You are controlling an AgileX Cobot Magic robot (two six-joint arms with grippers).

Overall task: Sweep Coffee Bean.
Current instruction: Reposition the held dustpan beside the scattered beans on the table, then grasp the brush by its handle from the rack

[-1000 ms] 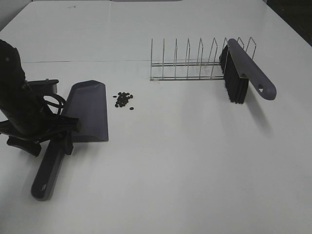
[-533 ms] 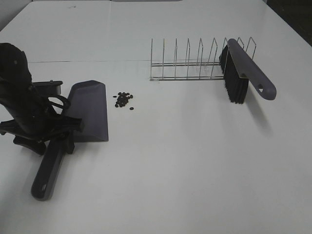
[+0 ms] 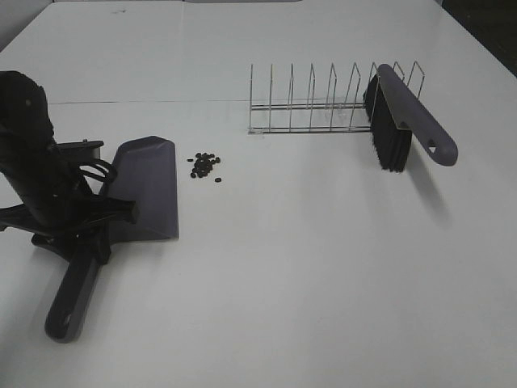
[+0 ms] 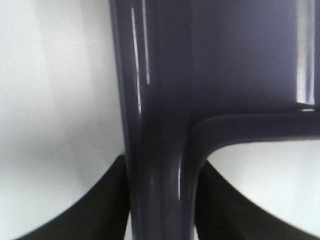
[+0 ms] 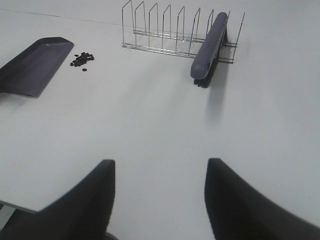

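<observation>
The coffee beans (image 3: 203, 164) lie in a small loose cluster on the white table, just right of the dark purple dustpan (image 3: 145, 190); they also show in the right wrist view (image 5: 82, 59). My left gripper (image 3: 85, 234) is shut on the dustpan's handle (image 3: 71, 295) where it meets the pan. In the left wrist view the handle (image 4: 160, 150) runs between the two black fingers (image 4: 100, 210). My right gripper (image 5: 157, 200) is open and empty, far from the beans, and is out of the exterior view.
A purple brush with black bristles (image 3: 408, 113) leans in a wire rack (image 3: 311, 101) at the back right; both also show in the right wrist view, the brush (image 5: 207, 47) and the rack (image 5: 160, 30). White table (image 3: 307, 267) lies in between.
My left arm has lowered onto the dustpan handle. The dustpan has shifted slightly toward the near left, and its pan looks more tilted. Beans, brush and rack have not moved.
</observation>
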